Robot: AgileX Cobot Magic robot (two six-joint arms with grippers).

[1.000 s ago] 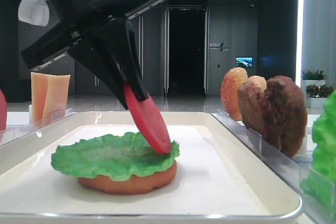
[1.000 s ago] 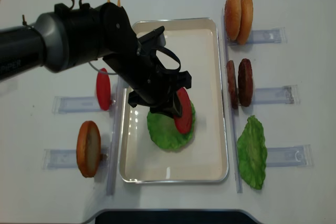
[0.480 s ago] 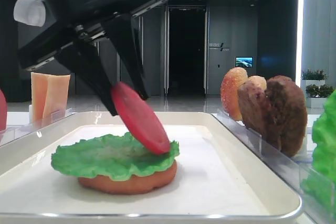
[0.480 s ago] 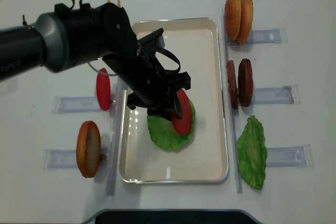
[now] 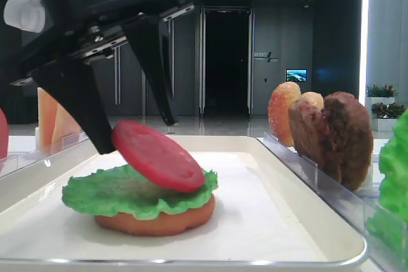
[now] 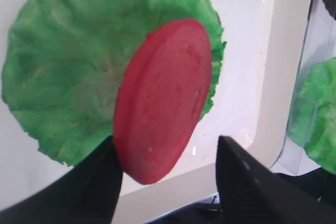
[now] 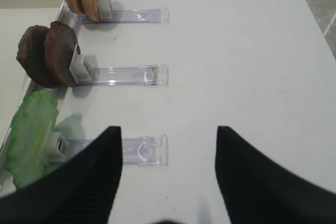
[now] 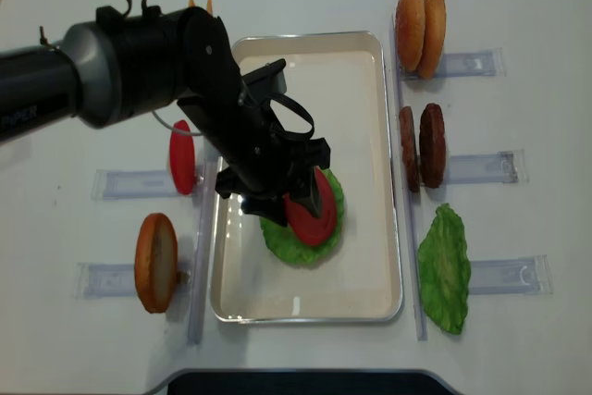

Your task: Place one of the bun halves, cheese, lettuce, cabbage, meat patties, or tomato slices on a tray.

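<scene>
Tomato slice (image 5: 157, 155) lies tilted on the lettuce leaf (image 5: 137, 189), its lower edge resting on the leaf and its upper edge raised toward the left finger of the left gripper (image 5: 131, 103). Left gripper fingers stand spread wide, one on each side of the slice; in the left wrist view the slice (image 6: 163, 98) sits between the two dark fingertips (image 6: 97, 182) without a visible clamp, so the slice reads as released. Whether the left finger still brushes the upper edge cannot be told.

Lettuce leaf rests on a flat bun half (image 5: 156, 220), and that stack sits on the white tray (image 8: 361, 71), in the lower middle part of it.

Outside the tray, right side: two domed bun halves (image 8: 420, 30), two meat patties (image 8: 422, 145) and a second lettuce leaf (image 8: 443, 268), each standing on edge in a clear holder (image 8: 507, 275). Left side: another tomato slice (image 8: 181, 156) and a bun half (image 8: 155, 262), also upright in holders.

Right gripper (image 7: 165, 182) hangs above the bare table (image 7: 241, 51) beside the holders, fingers apart and holding nothing.
</scene>
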